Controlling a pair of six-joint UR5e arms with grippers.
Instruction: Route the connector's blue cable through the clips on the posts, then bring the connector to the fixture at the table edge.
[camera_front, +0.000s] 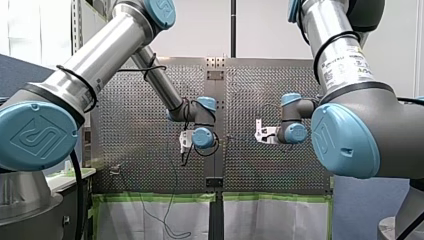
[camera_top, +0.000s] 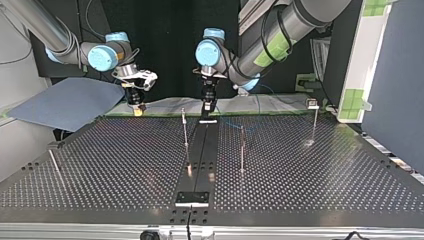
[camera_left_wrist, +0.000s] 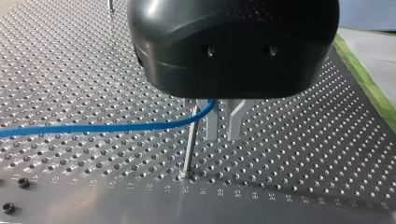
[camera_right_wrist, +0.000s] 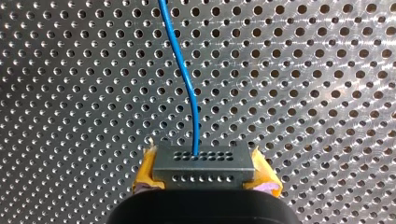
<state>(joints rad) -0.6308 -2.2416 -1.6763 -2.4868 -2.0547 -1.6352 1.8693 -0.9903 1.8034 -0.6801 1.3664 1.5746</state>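
Observation:
In the right wrist view, my right gripper (camera_right_wrist: 204, 181) is shut on a grey connector (camera_right_wrist: 203, 163) with rows of small holes, clamped between its yellow pads (camera_right_wrist: 145, 173). The blue cable (camera_right_wrist: 187, 79) leaves the connector and runs ahead over the perforated plate. In the left wrist view, the blue cable (camera_left_wrist: 102, 127) comes in from the side and goes out of view beside the metal fingers of my left gripper (camera_left_wrist: 223, 139), which is open. A thin post (camera_left_wrist: 190, 144) stands just beside those fingers, under the cable. In the top view, my left gripper (camera_top: 206, 114) hangs near the far edge, with my right gripper (camera_top: 136, 109) to its left.
Several thin posts stand on the table in the top view: (camera_top: 185, 127), (camera_top: 242, 150), (camera_top: 314, 122). A short peg (camera_top: 54, 160) stands at the left. A black strip down the middle ends in a plate (camera_top: 192, 198) at the near edge. A blue sheet (camera_top: 65, 102) lies at the far left.

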